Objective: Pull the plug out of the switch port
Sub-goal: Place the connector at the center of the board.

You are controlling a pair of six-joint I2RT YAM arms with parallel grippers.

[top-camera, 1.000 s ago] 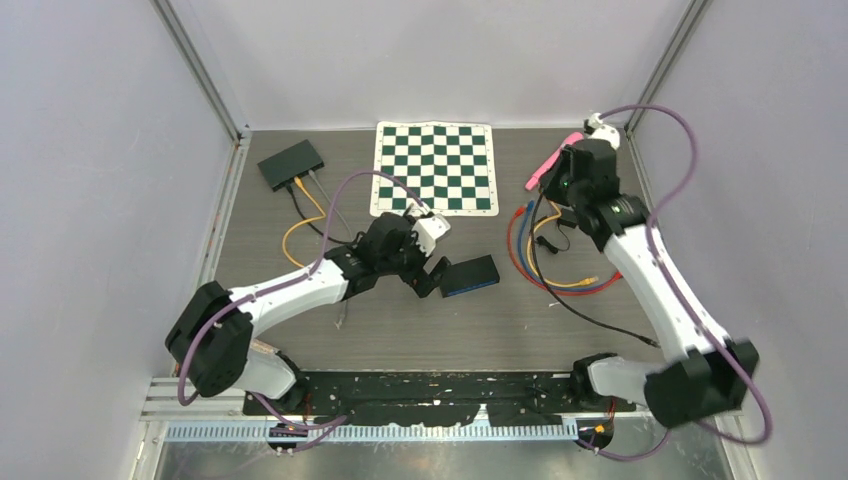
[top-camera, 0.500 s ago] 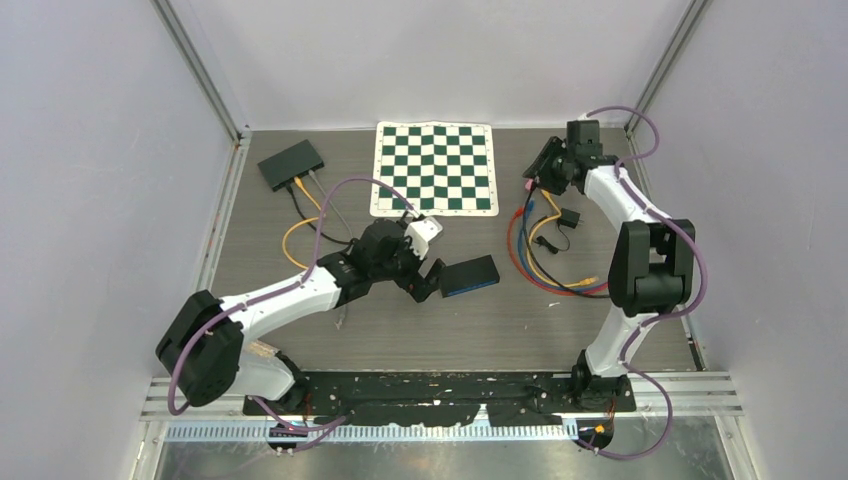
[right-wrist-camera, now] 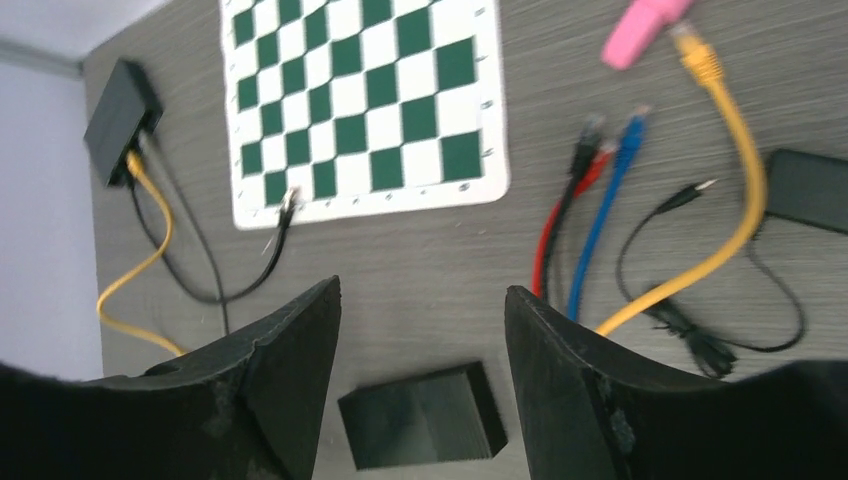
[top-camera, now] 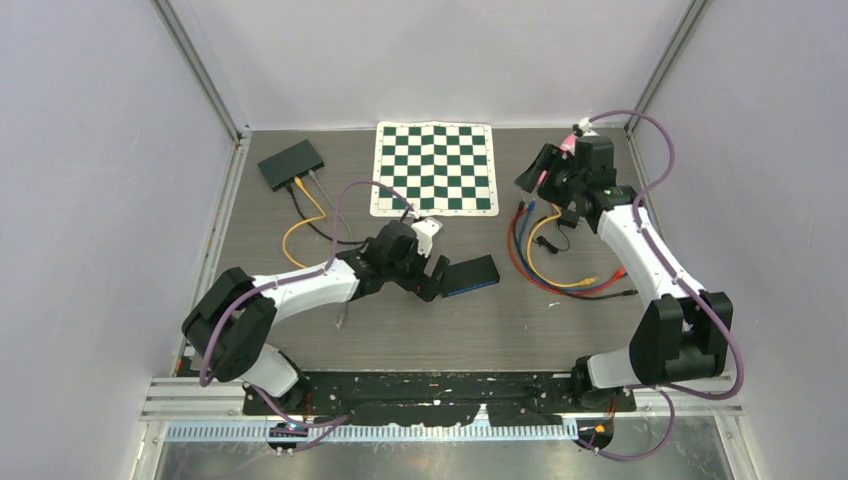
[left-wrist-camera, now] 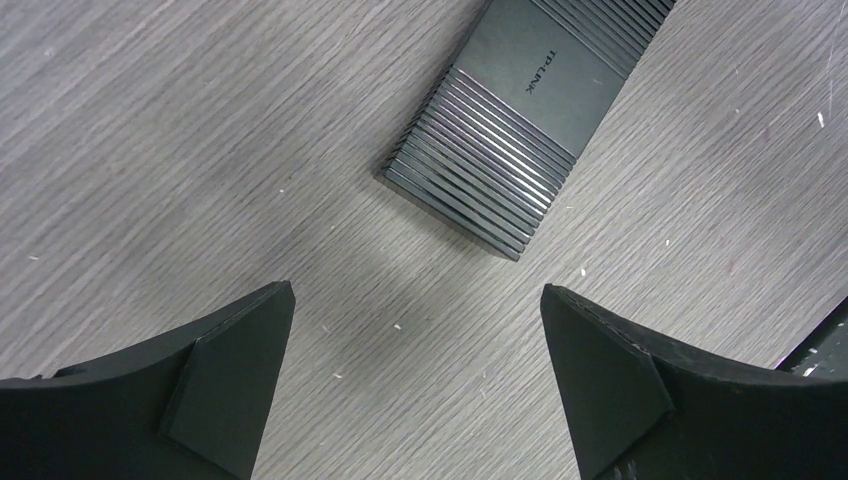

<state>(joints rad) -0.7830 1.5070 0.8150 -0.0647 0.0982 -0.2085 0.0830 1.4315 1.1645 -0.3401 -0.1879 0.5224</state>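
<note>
Grey wood-grain desk (top-camera: pixel 400 330), both arms over it. Green/white checker mat (top-camera: pixel 436 167) lies at the far centre.

L arm reaches in to mid-desk. L tool (top-camera: pixel 432 280) is released, fingers wide, nothing btw them. In the wrist view, L tool (left-wrist-camera: pixel 415 300) hangs over bare desk w/ the short end of a ribbed black TP-Link box (left-wrist-camera: pixel 520 120) just ahead of the tips, not inside the gap. From above, that box (top-camera: pixel 470 275) sits just beside the tool, right of it, no cables on it.

R arm is stretched to the far right, past the mat's right edge. R tool (top-camera: pixel 535 170) is also released, and R tool (right-wrist-camera: pixel 420 300) holds nothing; it's up off the desk, cam looking back across mat and cables.

Task item: black switch (top-camera: pixel 291 163) is at the far left corner, left of the mat, well apart from both tools. Also seen as switch (right-wrist-camera: pixel 122 120) from the R wrist. Yellow cable (top-camera: pixel 295 235) is in its near face, plug (right-wrist-camera: pixel 132 160) seated in the port. Black cable (top-camera: pixel 308 215) and a grey one leave the same face; can't tell which ports.

Loose bundle (top-camera: pixel 540 260) on the right: red, blue, yellow, black leads, ends free. Small black adapter (right-wrist-camera: pixel 810 190) is beside them. Pink item (right-wrist-camera: pixel 645 30) sits at the yellow lead's far end; blurred, can't ID.
</note>
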